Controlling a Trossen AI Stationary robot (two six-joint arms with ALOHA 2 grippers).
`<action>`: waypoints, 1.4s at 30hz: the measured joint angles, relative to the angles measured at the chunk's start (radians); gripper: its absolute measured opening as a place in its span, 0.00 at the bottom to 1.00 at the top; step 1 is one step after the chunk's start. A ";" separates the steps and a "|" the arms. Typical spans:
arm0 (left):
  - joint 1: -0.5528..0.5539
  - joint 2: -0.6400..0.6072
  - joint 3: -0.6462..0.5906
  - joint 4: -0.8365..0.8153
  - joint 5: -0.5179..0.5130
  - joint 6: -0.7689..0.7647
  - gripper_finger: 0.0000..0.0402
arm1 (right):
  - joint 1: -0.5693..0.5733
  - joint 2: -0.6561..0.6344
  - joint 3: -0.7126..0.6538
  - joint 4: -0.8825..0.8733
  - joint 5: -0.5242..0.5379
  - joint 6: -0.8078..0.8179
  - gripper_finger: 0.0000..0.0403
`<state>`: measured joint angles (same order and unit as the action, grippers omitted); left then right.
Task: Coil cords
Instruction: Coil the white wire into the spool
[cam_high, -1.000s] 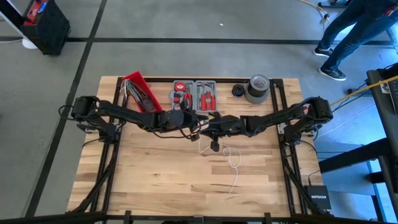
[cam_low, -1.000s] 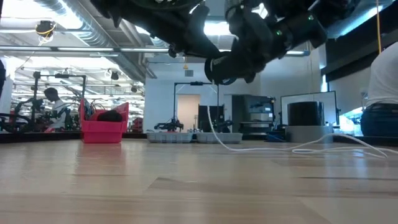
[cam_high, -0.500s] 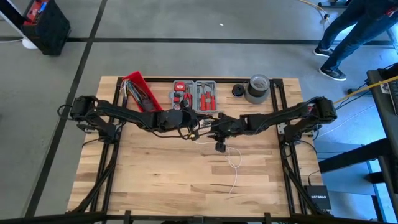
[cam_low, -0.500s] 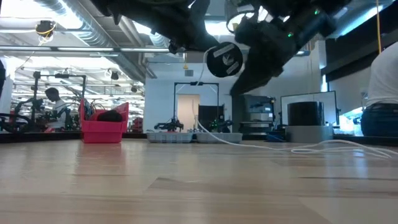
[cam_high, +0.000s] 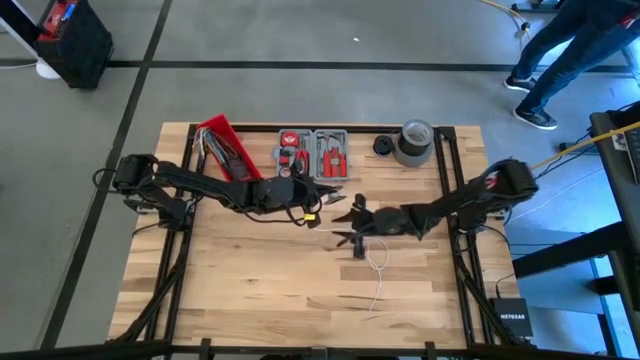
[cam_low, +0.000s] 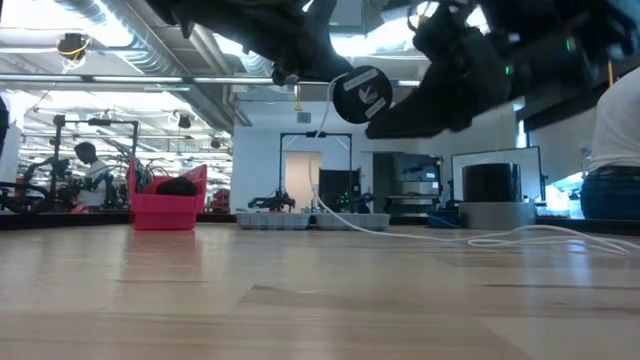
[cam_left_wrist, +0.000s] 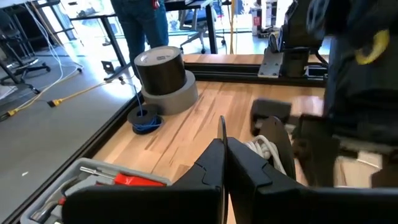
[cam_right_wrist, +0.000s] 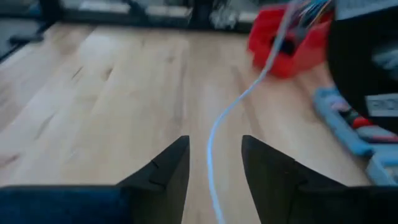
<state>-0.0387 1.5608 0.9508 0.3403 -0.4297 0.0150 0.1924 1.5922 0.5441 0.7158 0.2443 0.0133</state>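
High view first: the pale butcher-block wooden table (cam_high: 250, 280) fills the middle, both dark arms reaching in from the sides and meeting near its centre. Along the far edge sit the red plastic bin (cam_high: 228, 146), the grey tray of red-handled tools (cam_high: 312, 152) and the fat grey roll of tape (cam_high: 414, 143).

Left gripper (cam_high: 328, 199) hangs above the table centre, fingers pressed together on the rim of a black spool wound with the long thin white cord (cam_high: 376, 262). Its wrist view shows the two tips meeting with white loops bunched just beyond them. That looks like an anchor hold, keeping the gathered turns lifted off the wood so more can be added.

Right gripper (cam_high: 351, 224) sits just beside it, fingers spread, and its wrist view shows the cord running straight between the two tips, untouched. My read: it's lined up to catch the next length.

Loose tail trails across the boards towards the near edge. No black cord that I can make out.
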 joint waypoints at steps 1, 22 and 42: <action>0.000 0.000 0.000 0.006 0.000 0.000 0.00 | -0.003 0.037 -0.009 0.084 0.014 -0.007 0.38; -0.001 0.000 -0.001 0.013 -0.001 0.008 0.00 | -0.062 0.339 0.242 0.093 -0.006 -0.047 0.27; -0.001 0.000 -0.001 0.011 -0.001 0.008 0.00 | -0.062 0.286 0.243 -0.025 -0.120 0.036 0.32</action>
<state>-0.0395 1.5612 0.9501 0.3513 -0.4306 0.0227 0.1307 1.8781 0.7867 0.6909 0.1242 0.0494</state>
